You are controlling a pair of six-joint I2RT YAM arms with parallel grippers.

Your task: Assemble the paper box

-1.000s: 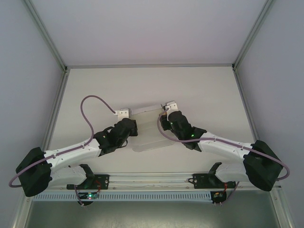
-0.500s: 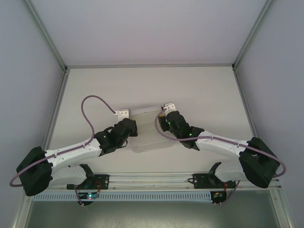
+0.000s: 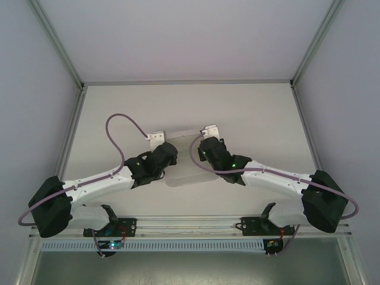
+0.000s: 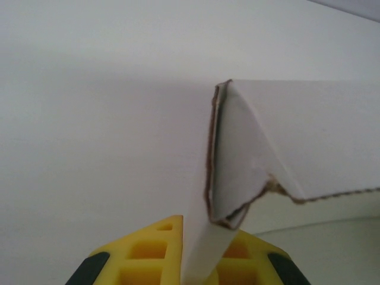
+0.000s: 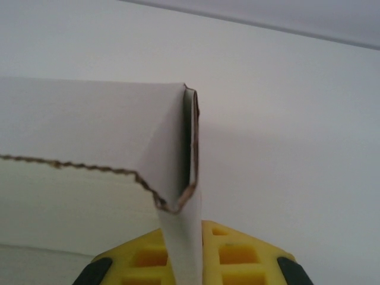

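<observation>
Card in plain white, the paper box (image 3: pixel 183 168) sits around the middle of the table (image 3: pixel 255 113), about midway between its left and right edges, stretched between the two arms. From above it reads as a partly folded die-cut sheet: a pale panel spreads toward the near edge with a rounded lower outline, and a narrower strip runs along its far side between the two wrists. The left hand (image 3: pixel 170 155) meets the sheet's left side and the right hand (image 3: pixel 202 153) meets its right side, the two facing each other across the card. In the left wrist view the left hand (image 4: pixel 197 261) is clenched on a thin upright panel of the paper box (image 4: pixel 309 136), the card passing between its yellow fingers (image 4: pixel 151 255); above the grip the card folds over into a wide panel with a rough brown cut edge. The right wrist view mirrors this: the right hand (image 5: pixel 185 261) is clamped on a narrow upright flap of the paper box (image 5: pixel 89 130), yellow fingers (image 5: pixel 237 255) on either side of it, with a broad panel folded away to the left. A purple cable (image 3: pixel 116 127) loops off the left arm over the table's left half.
</observation>
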